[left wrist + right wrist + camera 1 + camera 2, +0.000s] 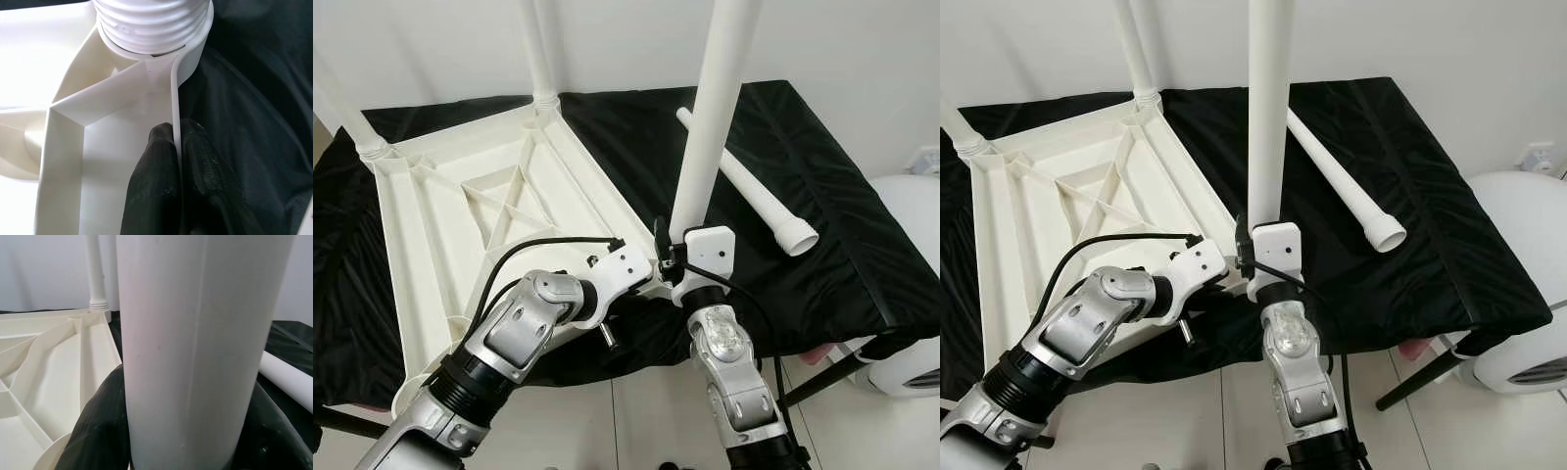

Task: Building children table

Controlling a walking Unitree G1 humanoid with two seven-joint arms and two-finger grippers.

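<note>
- You have the white plastic tabletop (460, 215) lying upside down on the black cloth (842, 215) over the work surface, its ribbed underside facing up; take it as your landmark.
- Two legs (536, 49) already stand upright in the tabletop's two far corner sockets, so by my reading you are about halfway through.
- A third leg (710, 127) stands upright at the tabletop's near right corner. In the left wrist view its threaded end (151, 22) sits in the socket with threads exposed above the collar, so I judge it not fully screwed home.
- The fourth leg (744, 181) lies loose on the cloth, well apart from the tabletop on its right, open flared end toward you; it has yet to be fitted.
- Your right gripper (181, 431) is closed around the third leg just above the near right corner, with black fingers (98, 431) wrapped on both sides of the tube.
- Your left gripper (178, 161) pinches the tabletop's thin outer rim wall just beside that same corner, one finger inside the rim and one outside, steadying the top.
- The parts look smooth, rigid and glossy white, with no visible damage.
</note>
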